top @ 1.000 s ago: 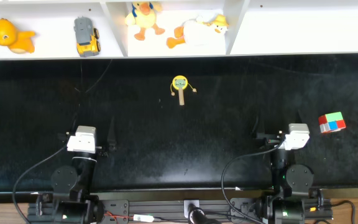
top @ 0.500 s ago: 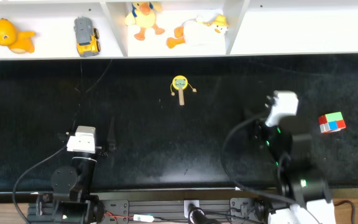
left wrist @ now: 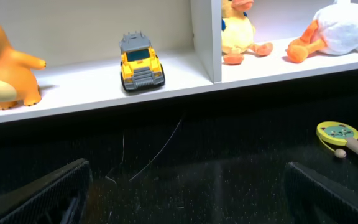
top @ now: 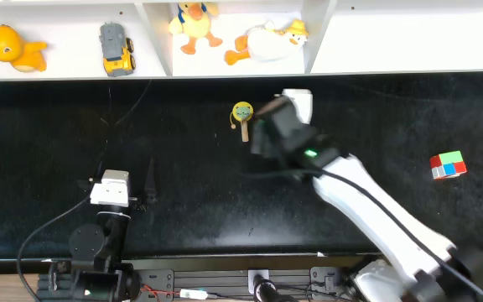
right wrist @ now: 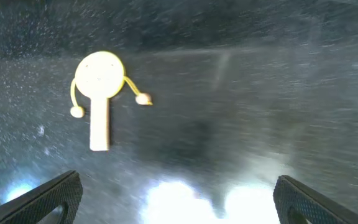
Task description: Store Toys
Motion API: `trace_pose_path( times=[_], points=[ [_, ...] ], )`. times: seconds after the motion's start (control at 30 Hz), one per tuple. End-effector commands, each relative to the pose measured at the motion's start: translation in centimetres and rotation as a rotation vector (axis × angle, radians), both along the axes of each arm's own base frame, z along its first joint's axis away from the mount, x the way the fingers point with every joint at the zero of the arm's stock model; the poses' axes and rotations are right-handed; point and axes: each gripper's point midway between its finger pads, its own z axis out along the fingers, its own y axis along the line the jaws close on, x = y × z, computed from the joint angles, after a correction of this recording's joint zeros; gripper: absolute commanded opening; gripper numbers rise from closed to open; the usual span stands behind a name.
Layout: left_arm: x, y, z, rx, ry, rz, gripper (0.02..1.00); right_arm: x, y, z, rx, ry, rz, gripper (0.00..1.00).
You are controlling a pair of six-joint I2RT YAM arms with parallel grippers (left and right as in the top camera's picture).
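Note:
A small yellow rattle drum (top: 242, 116) with a wooden handle lies on the black mat near the shelf; it also shows as the rattle drum (right wrist: 99, 81) beside my right gripper (right wrist: 178, 210). That gripper hangs open above the mat, just to the right of the toy and apart from it. The right arm (top: 309, 155) stretches diagonally across the middle. A coloured cube (top: 448, 165) rests at the far right. My left gripper (left wrist: 185, 210) stands open and empty at the front left, facing the shelf.
A white shelf (top: 241, 69) runs along the back. It holds an orange figure (top: 13, 48), a yellow truck (top: 116, 49), a yellow duck plush (top: 194, 25) and a white duck plush (top: 267, 42). Its right compartment (top: 418, 33) is bare.
The right arm has swung from its rest at the front right up and leftward, ending just right of the rattle drum. The left arm has kept still.

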Motion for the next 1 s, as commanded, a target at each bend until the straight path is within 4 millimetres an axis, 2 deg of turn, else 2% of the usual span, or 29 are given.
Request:
trace_pose_path(
  times=[0.03, 0.13, 0.33, 0.47, 0.67, 0.77, 0.9, 1.0],
  points=[
    [0.0, 0.2, 0.0, -0.018, -0.005, 0.011, 0.996, 1.4, 3.2, -1.0, -0.012, -0.012, -0.066, 0.998],
    [0.0, 0.2, 0.0, -0.018, -0.005, 0.011, 0.998, 1.7, 5.1, -2.4, -0.024, 0.003, -0.038, 0.993],
    [0.0, 0.2, 0.0, -0.018, -0.005, 0.011, 0.998, 1.9, 7.2, -5.2, -0.036, 0.025, -0.022, 1.0],
    [0.0, 0.2, 0.0, -0.018, -0.005, 0.011, 0.998, 1.9, 7.3, -6.6, -0.04, 0.048, -0.043, 0.915],
    [0.0, 0.2, 0.0, -0.018, -0.005, 0.011, 0.998, 1.7, 7.2, -8.2, -0.061, 0.077, -0.044, 0.89],
    [0.0, 0.2, 0.0, -0.018, -0.005, 0.011, 0.998, 1.9, 7.4, -8.5, -0.057, 0.075, -0.044, 0.755],
    [0.0, 0.2, 0.0, -0.018, -0.005, 0.011, 0.998, 2.0, 7.8, -8.8, -0.046, 0.075, -0.04, 0.641],
    [0.0, 0.2, 0.0, -0.018, -0.005, 0.011, 0.998, 2.1, 7.8, -8.9, -0.045, 0.073, -0.04, 0.614]
  ],
)
